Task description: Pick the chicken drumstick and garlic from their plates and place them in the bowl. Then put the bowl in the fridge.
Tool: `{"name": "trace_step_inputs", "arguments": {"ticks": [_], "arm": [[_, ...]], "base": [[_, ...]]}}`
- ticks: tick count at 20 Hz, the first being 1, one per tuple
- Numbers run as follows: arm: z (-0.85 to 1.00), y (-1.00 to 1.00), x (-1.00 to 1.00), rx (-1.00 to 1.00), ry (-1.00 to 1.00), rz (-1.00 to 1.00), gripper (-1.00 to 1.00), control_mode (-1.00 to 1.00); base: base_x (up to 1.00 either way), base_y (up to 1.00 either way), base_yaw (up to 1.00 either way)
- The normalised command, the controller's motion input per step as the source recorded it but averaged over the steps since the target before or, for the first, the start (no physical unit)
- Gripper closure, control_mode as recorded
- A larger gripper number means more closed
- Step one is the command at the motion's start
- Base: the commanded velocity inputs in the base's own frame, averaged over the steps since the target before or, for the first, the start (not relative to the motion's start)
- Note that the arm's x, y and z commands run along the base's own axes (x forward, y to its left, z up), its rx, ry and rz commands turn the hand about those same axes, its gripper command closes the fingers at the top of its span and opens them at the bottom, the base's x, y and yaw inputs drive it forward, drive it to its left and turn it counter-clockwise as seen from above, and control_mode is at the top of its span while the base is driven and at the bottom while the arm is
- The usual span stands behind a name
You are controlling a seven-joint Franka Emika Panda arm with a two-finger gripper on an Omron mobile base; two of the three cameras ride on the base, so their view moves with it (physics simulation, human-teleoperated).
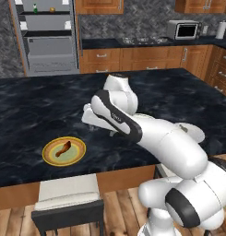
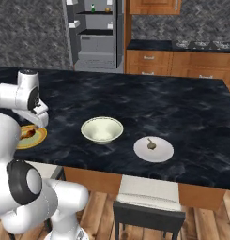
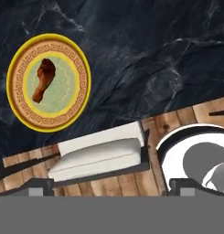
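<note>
The chicken drumstick point(image 3: 44, 80) lies on the orange-rimmed plate point(image 3: 82, 82) at the upper left of the hand view. My gripper point(image 3: 111, 188) is open, high above the counter's near edge, apart from the plate, with nothing between its fingers. From the left base, the drumstick point(image 1: 64, 148) and its plate point(image 1: 47, 156) sit left of my hand point(image 1: 92, 115). In the right base view the cream bowl point(image 2: 102, 130) stands mid-counter, and the garlic point(image 2: 151, 144) rests on a white plate point(image 2: 164, 153) to its right. The fridge point(image 1: 50, 41) stands open behind the counter.
A cushioned stool point(image 1: 68, 198) stands at the counter's near edge below the orange plate, and another stool point(image 2: 149, 201) below the white plate. A microwave point(image 1: 183, 30) sits on the back counter. Dark marble counter point(image 2: 172, 103) lies bare behind the bowl.
</note>
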Motion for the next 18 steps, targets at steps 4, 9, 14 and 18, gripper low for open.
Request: {"name": "trace_step_inputs", "arguments": {"ticks": [4, 9, 14, 18], "arm": [[-0.39, 0.61, 0.19, 0.0, 0.02, -0.22, -1.0, -1.0], [-0.41, 0.54, 0.25, 0.0, 0.06, -0.26, -1.0, -1.0], [-0.4, 0.44, 0.37, 0.0, 0.11, -0.21, -1.0, -1.0], [-0.29, 0.41, 0.38, -0.08, 0.01, -0.06, -1.0, -1.0]], "base": [[0.0, 0.0, 0.0], [0.0, 0.0, 0.0], [0.0, 0.0, 0.0], [0.0, 0.0, 0.0]]}}
